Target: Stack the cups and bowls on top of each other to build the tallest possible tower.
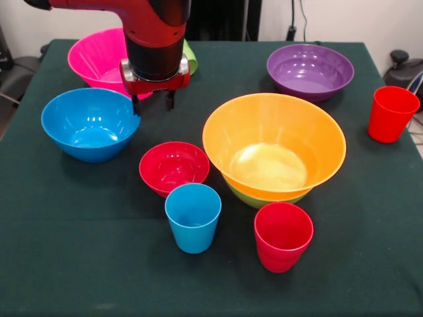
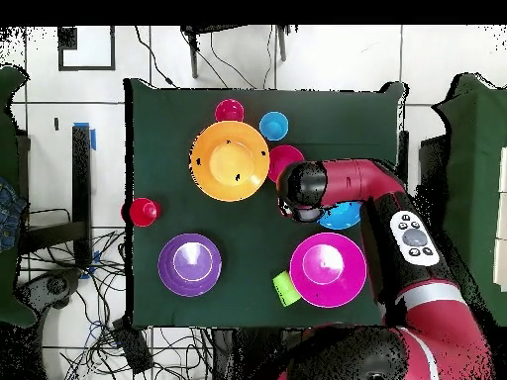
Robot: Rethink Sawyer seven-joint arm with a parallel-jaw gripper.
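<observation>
My gripper (image 1: 153, 104) hangs open and empty just above the cloth, between the pink bowl (image 1: 96, 56) behind it and the blue bowl (image 1: 90, 123) beside it. The small red bowl (image 1: 174, 167) sits in front of it. The big orange bowl (image 1: 274, 145) rests nested in a lime green bowl (image 1: 261, 198), a two-bowl tower. The purple bowl (image 1: 309, 70) stands alone at the back right. A sky blue cup (image 1: 193, 216) and a red cup (image 1: 283, 236) stand upright near the front. Another red cup (image 1: 392, 113) is at the right edge. A lime green cup (image 2: 286, 288) lies by the pink bowl (image 2: 328, 268).
A dark green cloth (image 1: 79, 264) covers the table. In the overhead view the red arm (image 2: 342, 183) reaches over the blue bowl (image 2: 346, 216) and hides the gripper. Cables and chairs surround the table on the floor.
</observation>
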